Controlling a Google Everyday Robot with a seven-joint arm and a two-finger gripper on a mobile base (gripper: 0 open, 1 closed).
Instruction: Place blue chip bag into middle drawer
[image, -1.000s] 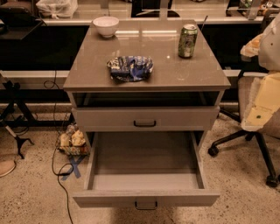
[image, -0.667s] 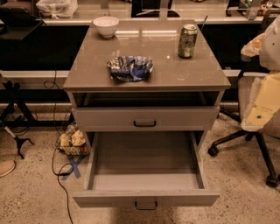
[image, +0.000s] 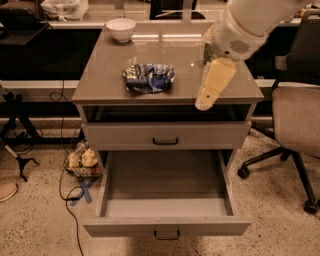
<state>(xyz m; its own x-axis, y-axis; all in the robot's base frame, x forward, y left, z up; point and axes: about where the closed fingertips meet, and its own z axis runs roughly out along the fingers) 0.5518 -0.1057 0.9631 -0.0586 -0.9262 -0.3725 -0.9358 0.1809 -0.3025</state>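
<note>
- The end effector (image: 207, 94) has moved in from the right edge of the frame. It now hangs over the right part of the tabletop (image: 107, 75), at upper right of centre, pointing down towards the front edge.
- End effector state: it is open. It carries nothing that I can see.
- The blue chip bag (image: 148, 78) lies crumpled on the tabletop at upper centre, in the same place as a second ago. It sits to the left of the end effector and apart from it, with no contact.
- The middle drawer (image: 165, 182) is pulled fully out at lower centre, with its floor bare. The drawer front (image: 165, 135) above it is closed.
- The white bowl (image: 121, 29) stands at the back left of the tabletop, well apart from the bag.
- Assessment: the approach has begun, but the grasp has not. The next move calls for a shift left and a descent onto the bag. The open drawer is ready to receive it.
</note>
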